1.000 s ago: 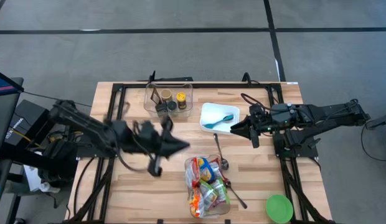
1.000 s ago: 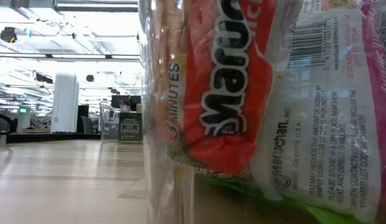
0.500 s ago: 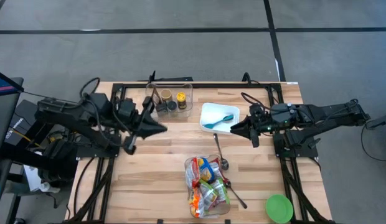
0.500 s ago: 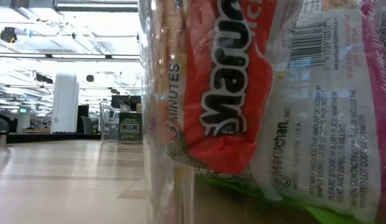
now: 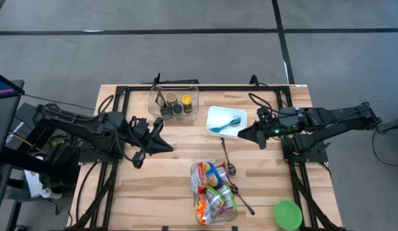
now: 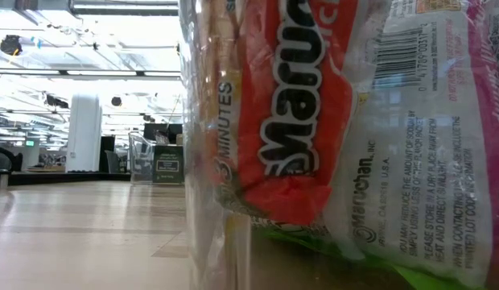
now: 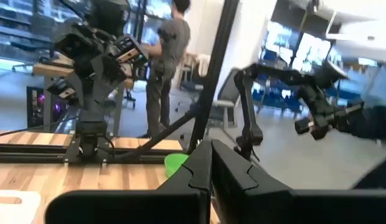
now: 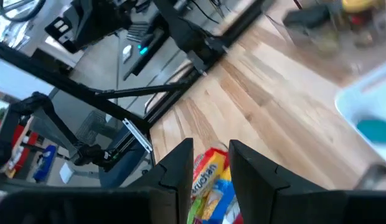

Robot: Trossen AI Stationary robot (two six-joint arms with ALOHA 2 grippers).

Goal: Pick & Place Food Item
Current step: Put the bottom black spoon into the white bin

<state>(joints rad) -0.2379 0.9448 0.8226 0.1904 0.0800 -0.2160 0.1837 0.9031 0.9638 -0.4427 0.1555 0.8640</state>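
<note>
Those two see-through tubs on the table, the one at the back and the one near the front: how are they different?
The back tub holds a few small jars standing apart; the front tub is crammed with bright food packets. The back tub lies crosswise along the table's far edge; the front tub runs lengthwise toward the near edge, with a spoon beside it. Both are clear and rectangular.

We saw even, soft overhead light in the high view; shadows on the table (image 5: 141, 186) were faint, no glare. Low view was backlit by bright ceiling lights, w/ the noodle pack (image 6: 330, 129) pressed close to the lens, soft-edged. Left wrist view was hazy, windows blown out, far arm (image 7: 305, 93) smeared. Right wrist view was blurred at the edges, esp. the tray (image 8: 367, 106).
</note>
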